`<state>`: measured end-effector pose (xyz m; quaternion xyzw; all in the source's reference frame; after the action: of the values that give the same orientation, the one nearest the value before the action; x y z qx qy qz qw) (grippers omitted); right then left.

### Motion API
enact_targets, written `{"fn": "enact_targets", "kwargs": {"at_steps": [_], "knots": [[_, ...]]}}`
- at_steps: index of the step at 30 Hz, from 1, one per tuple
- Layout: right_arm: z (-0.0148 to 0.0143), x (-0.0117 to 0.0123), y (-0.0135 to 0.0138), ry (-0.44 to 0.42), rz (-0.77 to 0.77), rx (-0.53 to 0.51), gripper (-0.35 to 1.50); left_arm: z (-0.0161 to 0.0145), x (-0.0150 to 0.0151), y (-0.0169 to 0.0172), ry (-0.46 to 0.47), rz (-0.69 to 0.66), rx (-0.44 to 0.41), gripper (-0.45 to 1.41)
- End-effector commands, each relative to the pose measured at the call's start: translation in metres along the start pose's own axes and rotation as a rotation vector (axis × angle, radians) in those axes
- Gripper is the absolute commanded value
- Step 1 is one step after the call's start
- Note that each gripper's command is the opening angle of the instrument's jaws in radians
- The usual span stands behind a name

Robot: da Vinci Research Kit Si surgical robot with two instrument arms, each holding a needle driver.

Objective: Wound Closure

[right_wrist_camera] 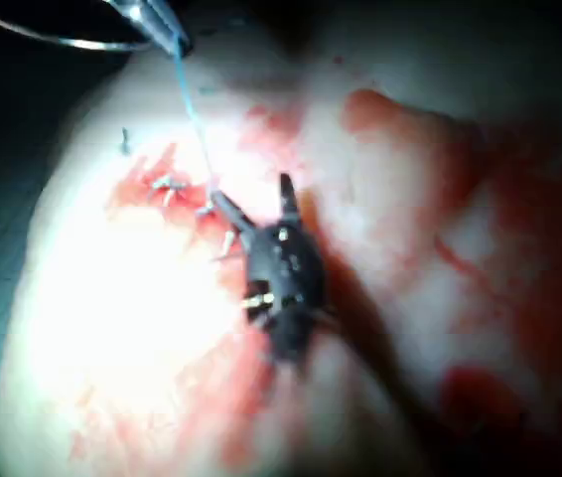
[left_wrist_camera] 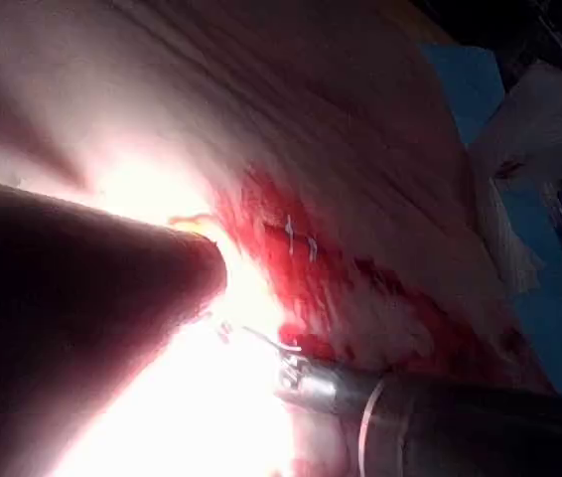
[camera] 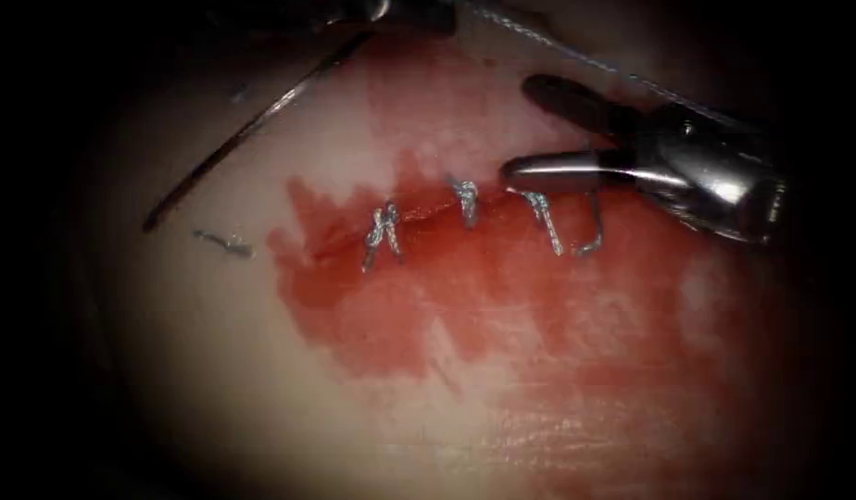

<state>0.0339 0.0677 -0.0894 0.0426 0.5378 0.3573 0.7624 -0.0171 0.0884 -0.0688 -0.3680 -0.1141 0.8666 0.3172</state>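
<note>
Right tool (camera: pixel 530 130) enters from 3 o'clock, jaws spread wide, grasping nothing; lower jaw lies just above the third stitch (camera: pixel 544 222), a thread tail (camera: pixel 590 236) hanging beside it. Left tool (right_wrist_camera: pixel 162 25) sits up at 12 o'clock in the endoscope view, mostly dark there; in the right wrist view it looks clamped on the thread (right_wrist_camera: pixel 194 119), which runs taut down to the knot, with the needle (right_wrist_camera: pixel 72 42) arcing off its tip, clear of the tissue (camera: pixel 261 407). Can't tell where on the curve the needle is held, if at all. Cut (camera: pixel 428 208) runs 9 to 3, three stitches on it, red fluid (camera: pixel 400 315) spread toward 6. Loose cut end (camera: pixel 224 243) well left of the cut. Judgement: with open jaws at the knot, work cleanly by keeping the strand taut and straight, tips off the tissue, not snagging the stitch
</note>
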Motion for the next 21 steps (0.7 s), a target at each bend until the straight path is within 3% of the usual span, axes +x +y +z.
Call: {"fn": "enact_targets", "kwargs": {"at_steps": [1,6,8,13,20,21], "knots": [[-0.0009,-0.0002,0.0003,0.0,-0.001,-0.008,1.48,0.0007,0.0004,-0.0012,-0.001,0.002,0.014,-0.35],[-0.0074,-0.001,0.0023,0.019,-0.005,-0.065,1.46,0.0019,-0.0023,-0.0058,0.029,0.016,0.071,-0.35],[-0.0105,-0.0016,0.0036,0.018,-0.006,-0.088,1.45,0.0038,-0.0042,-0.0071,0.012,0.038,0.086,-0.35],[-0.015,-0.0025,0.0054,0.002,-0.007,-0.144,1.45,0.0081,-0.0072,-0.0083,0.024,0.119,0.113,-0.3],[-0.0164,-0.0029,0.0047,-0.002,-0.004,-0.151,1.46,0.0096,-0.0075,-0.0092,0.024,0.093,0.135,0.62],[-0.0163,-0.0027,0.0046,-0.002,-0.003,-0.149,1.46,0.0096,-0.0074,-0.0089,0.008,0.182,0.144,0.76]]}}
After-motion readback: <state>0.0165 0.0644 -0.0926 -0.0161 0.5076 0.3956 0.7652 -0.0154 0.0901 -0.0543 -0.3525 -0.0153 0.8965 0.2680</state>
